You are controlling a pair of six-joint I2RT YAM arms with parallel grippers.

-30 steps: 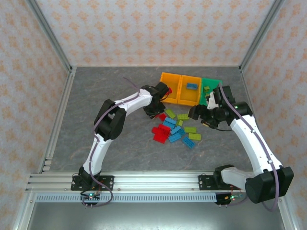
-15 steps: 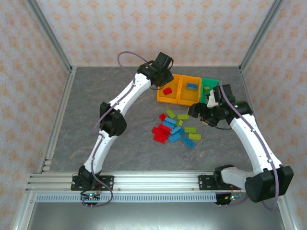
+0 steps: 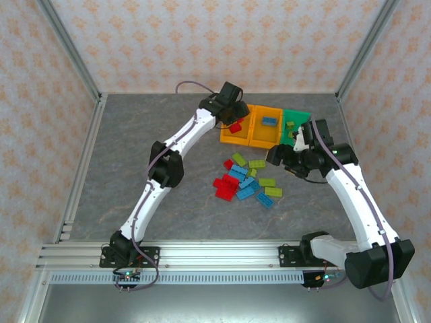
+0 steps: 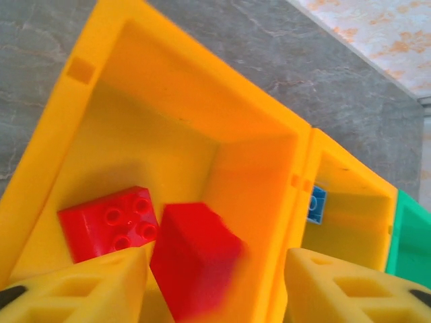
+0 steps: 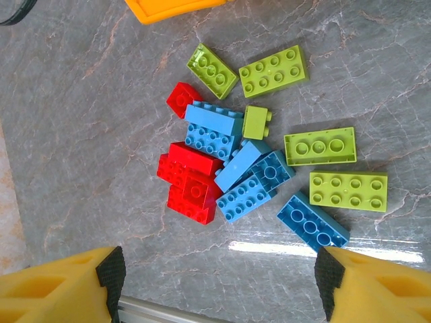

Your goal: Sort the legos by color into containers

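Two orange bins (image 3: 264,136), one green bin (image 3: 296,115)

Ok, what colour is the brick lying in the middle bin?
Blue. The brick in the middle bin shows best in the top external view.

Note that the red brick (image 4: 195,259) between the fingers (image 4: 81,286) of the left gripper (image 4: 217,254) is blurred, and its studs are unreadable. The bottom edge cuts off both fingers. A bin wall hides most of the blue brick (image 4: 316,204). The right edge crops the green bin (image 4: 412,235). In the right wrist view, the top edge crops the orange bin (image 5: 172,8).
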